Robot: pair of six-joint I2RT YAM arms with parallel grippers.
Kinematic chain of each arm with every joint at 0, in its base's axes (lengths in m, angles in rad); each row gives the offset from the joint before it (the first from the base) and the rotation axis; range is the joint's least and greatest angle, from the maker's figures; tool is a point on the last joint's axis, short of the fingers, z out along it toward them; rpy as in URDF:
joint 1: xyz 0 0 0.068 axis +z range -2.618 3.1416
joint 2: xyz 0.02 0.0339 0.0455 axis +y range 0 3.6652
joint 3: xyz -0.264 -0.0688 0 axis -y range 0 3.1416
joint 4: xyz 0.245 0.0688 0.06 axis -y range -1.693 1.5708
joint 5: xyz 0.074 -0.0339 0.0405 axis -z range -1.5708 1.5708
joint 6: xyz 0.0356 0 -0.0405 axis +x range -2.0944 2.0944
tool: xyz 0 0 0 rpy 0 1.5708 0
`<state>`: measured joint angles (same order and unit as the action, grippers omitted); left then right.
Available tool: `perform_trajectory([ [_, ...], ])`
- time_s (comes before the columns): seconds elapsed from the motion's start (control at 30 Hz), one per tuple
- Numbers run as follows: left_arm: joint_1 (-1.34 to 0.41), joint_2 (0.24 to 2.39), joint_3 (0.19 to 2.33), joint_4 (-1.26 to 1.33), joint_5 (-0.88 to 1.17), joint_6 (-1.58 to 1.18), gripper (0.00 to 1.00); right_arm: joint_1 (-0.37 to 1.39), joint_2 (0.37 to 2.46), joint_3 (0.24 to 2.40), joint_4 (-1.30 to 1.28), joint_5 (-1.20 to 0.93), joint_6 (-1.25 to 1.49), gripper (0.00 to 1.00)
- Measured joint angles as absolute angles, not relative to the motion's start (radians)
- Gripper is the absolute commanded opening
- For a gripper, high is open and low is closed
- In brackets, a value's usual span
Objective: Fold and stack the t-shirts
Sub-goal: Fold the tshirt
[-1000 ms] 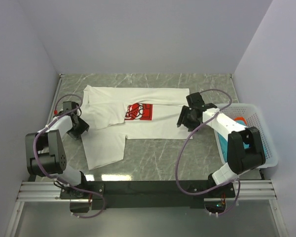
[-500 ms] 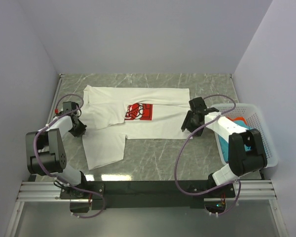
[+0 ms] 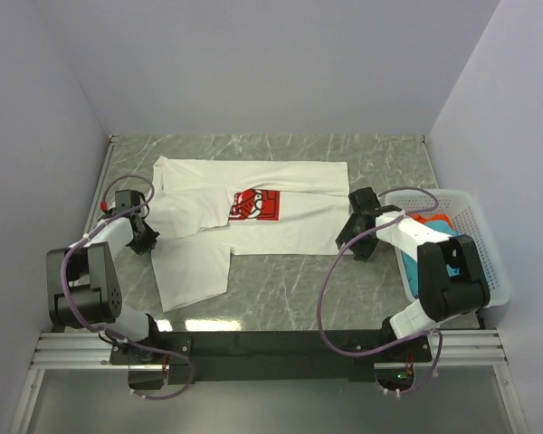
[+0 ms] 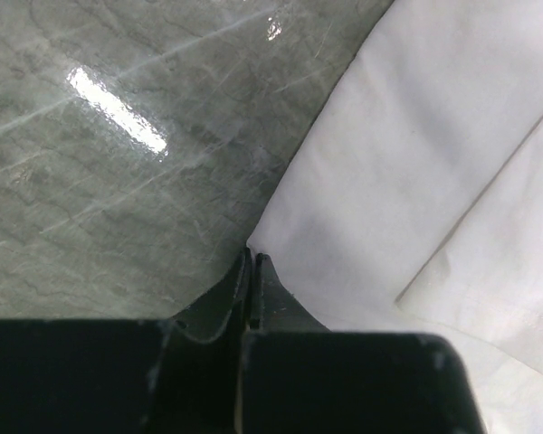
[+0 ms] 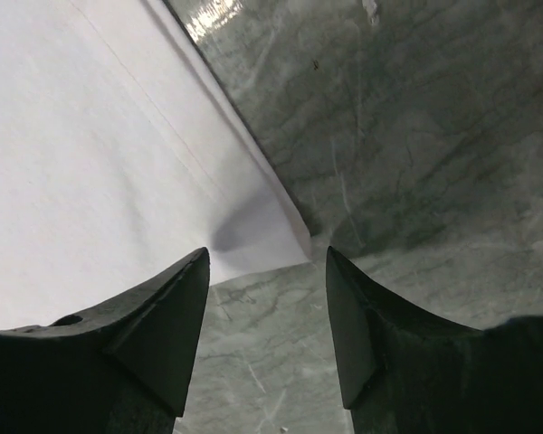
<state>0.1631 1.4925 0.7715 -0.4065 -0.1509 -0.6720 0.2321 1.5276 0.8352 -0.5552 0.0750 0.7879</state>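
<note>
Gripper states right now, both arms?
Left gripper: shut on the white t-shirt, at its edge.
Right gripper: open, jaws either side of the shirt's corner, holding nothing.

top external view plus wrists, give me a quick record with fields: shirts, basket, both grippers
shirt on table: white cloth t-shirt with red square print, spread on the grey marble table
left gripper: shut, apparently pinching that shirt's left edge
right gripper: open, fingers straddling the shirt's near right corner
basket: white plastic mesh basket, at the table's right side
in basket: teal cloth and red-orange cloth
</note>
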Motion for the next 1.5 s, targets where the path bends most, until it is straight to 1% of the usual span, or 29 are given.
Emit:
perform_trajectory([
  [0.13,0.163,1.492,0.770,-0.404,-0.150,-0.670,0.01,0.232,1.538,0.834,-0.526,0.075,0.804,0.56],
  [0.17,0.163,1.491,0.769,-0.403,-0.150,-0.670,0.01,0.232,1.543,0.834,-0.519,0.076,0.807,0.53],
  [0.27,0.163,1.489,0.768,-0.404,-0.150,-0.670,0.01,0.232,1.551,0.834,-0.513,0.083,0.807,0.48],
  [0.37,0.163,1.486,0.768,-0.405,-0.150,-0.674,0.01,0.232,1.553,0.834,-0.508,0.087,0.807,0.33],
  [0.4,0.163,1.485,0.768,-0.407,-0.150,-0.675,0.01,0.232,1.554,0.834,-0.504,0.088,0.807,0.24],
  [0.47,0.163,1.481,0.768,-0.412,-0.151,-0.678,0.01,0.231,1.555,0.830,-0.494,0.088,0.809,0.17],
  [0.5,0.163,1.478,0.768,-0.416,-0.152,-0.683,0.01,0.231,1.555,0.830,-0.492,0.089,0.810,0.09],
  [0.57,0.163,1.459,0.768,-0.432,-0.158,-0.696,0.01,0.231,1.554,0.830,-0.492,0.090,0.807,0.01],
  [0.73,0.176,1.359,0.767,-0.475,-0.170,-0.731,0.01,0.231,1.537,0.827,-0.519,0.106,0.783,0.00],
  [0.87,0.197,1.294,0.765,-0.518,-0.169,-0.758,0.01,0.231,1.478,0.809,-0.566,0.113,0.751,0.00],
  [1.07,0.213,1.251,0.755,-0.599,-0.154,-0.772,0.01,0.230,1.399,0.810,-0.635,0.113,0.701,0.00],
  [1.2,0.222,1.234,0.759,-0.637,-0.149,-0.768,0.01,0.218,1.391,0.838,-0.683,0.110,0.672,0.00],
  [1.33,0.225,1.252,0.805,-0.683,-0.140,-0.749,0.01,0.199,1.418,0.927,-0.748,0.103,0.633,0.00],
  [1.5,0.228,1.308,0.894,-0.702,-0.119,-0.730,0.01,0.191,1.513,1.081,-0.795,0.102,0.583,0.00],
])
